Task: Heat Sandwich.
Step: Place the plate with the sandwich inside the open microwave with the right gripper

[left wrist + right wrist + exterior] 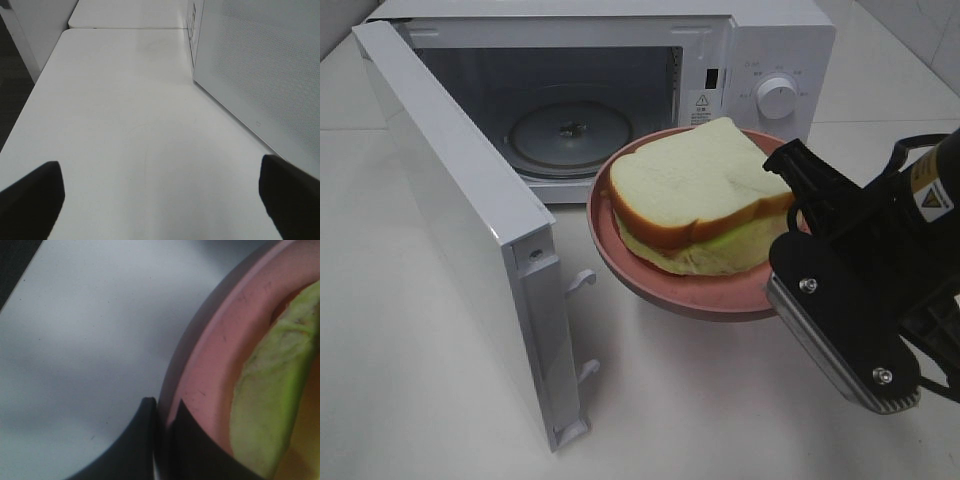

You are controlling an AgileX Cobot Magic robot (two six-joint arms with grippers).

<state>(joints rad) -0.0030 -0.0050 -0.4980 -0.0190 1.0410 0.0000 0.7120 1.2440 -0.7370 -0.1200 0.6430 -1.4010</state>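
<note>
Sandwich (695,190) is not yet in the microwave (770,40). It lies on the pink plate (705,298), and the plate hangs in the air just in front of the opening, a little to the right, above the white table (420,400).

The microwave door (460,230) is swung wide to the left, so the opening step is done. Inside, the glass turntable (570,130) is bare.

The right gripper (161,412) has its jaws pressed together on the near right rim of the plate and carries it by this pinch. The left gripper (160,200) is spread wide with nothing between the fingers, low over the table on the left.

I judge the task is near its middle. What is left: to set the plate on the turntable, to let go of the rim, to close the door and to turn the dial (778,97).

As for writing, a small warning label (703,103) with a triangle sits on the frame right of the opening, but its words are too small to read. The marks around the dial are also unreadable. A yellow sticker (930,195) shows on the right arm, with no legible text. I see no brand name.
</note>
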